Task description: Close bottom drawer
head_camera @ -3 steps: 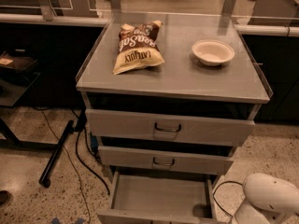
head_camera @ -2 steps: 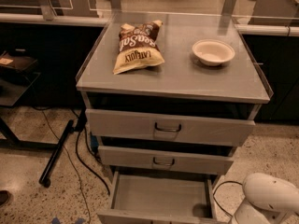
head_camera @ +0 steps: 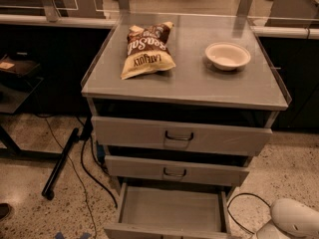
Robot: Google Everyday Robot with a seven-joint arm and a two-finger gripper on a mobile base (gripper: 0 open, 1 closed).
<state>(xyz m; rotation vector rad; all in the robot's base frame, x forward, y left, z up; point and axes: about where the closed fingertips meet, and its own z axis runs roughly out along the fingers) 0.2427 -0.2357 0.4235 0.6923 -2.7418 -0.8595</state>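
Note:
The grey cabinet has three drawers. The bottom drawer is pulled far out toward me, and its empty inside shows. Only the top rim of its front panel shows at the lower edge of the view, and its handle is out of view. The middle drawer and the top drawer stand slightly out, each with a dark loop handle. My gripper is not in view. A white rounded part of my arm sits at the lower right, beside the open drawer.
A chip bag and a white bowl lie on the cabinet top. A black pole and cables lie on the speckled floor at the left. Another cable loops at the right. Dark counters flank the cabinet.

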